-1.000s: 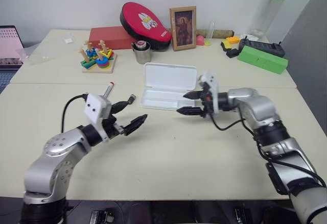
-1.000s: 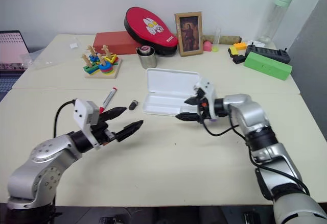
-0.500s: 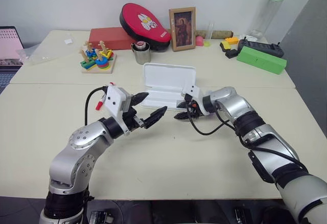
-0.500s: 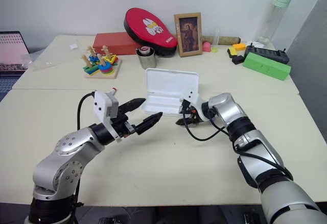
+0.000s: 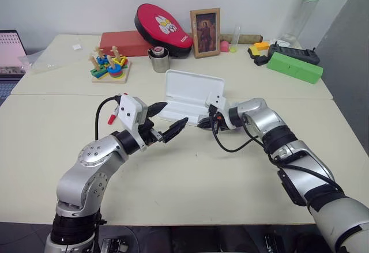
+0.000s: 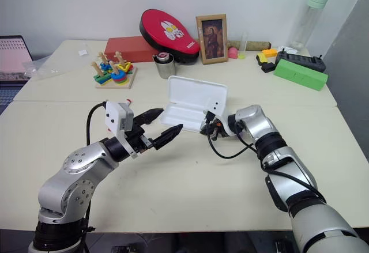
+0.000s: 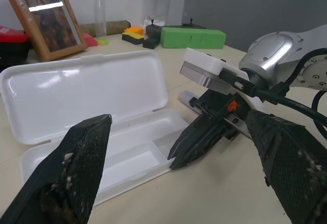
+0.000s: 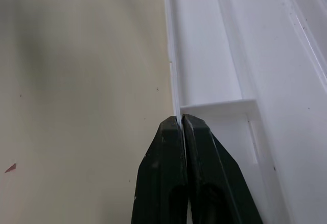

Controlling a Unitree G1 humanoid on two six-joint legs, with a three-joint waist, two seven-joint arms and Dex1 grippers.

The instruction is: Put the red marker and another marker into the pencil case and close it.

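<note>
The left gripper (image 5: 166, 120) is held with its fingers spread wide, just in front of the pencil case (image 5: 190, 97) and empty. The right gripper (image 7: 176, 162) is pressed together on the thin front rim of the case's tray. The case lies open, lid raised. The red marker (image 6: 127, 101) is glimpsed beside the case, behind the left wrist.

The white pencil case (image 5: 190, 96) lies open mid-worktop (image 5: 190, 172); the right tool (image 5: 203, 124) pinches its front rim, the left tool (image 5: 166, 121) gapes nearby.
</note>
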